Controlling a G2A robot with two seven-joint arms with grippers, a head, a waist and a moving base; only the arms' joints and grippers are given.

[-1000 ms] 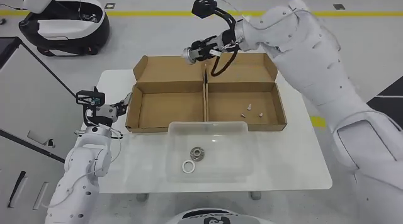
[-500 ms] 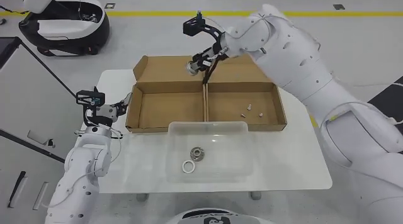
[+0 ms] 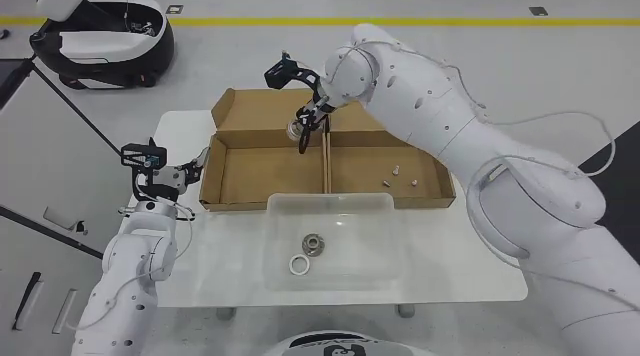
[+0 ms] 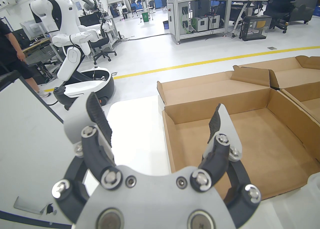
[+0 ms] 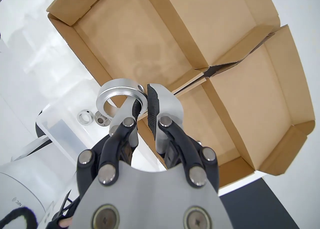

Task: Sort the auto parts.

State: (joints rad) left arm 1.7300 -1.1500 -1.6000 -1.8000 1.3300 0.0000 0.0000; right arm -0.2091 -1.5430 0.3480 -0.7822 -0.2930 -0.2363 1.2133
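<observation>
The silver metal ring (image 5: 119, 92) hangs in the air, pinched by its rim between the narrowed fingers of the right gripper (image 5: 144, 101). The rest of the ring sticks out to one side of the fingertips. From above, ring (image 3: 296, 134) and right gripper (image 3: 301, 127) sit over the back wall of the cardboard box (image 3: 215, 171), on the left compartment's side, just beside the divider (image 3: 326, 161). The left compartment's floor is bare. A few small pale parts (image 3: 397, 168) lie in the right one.

In front of the box stands a clear plastic tray (image 3: 375, 206), touching or almost touching its front wall. It holds a white ring (image 3: 298, 265) and, near it, a small metal collar (image 3: 314, 245).

The left gripper (image 4: 155, 105) hovers with its fingers spread wide and nothing between them, off the left end of the box, over the white table (image 3: 470, 256).

Beyond the table's far edge I see a grey floor with a yellow line (image 3: 240, 22) across it. Another white robot (image 4: 62, 40) on a wheeled base is parked off to the far left, with racks and desks farther back.
</observation>
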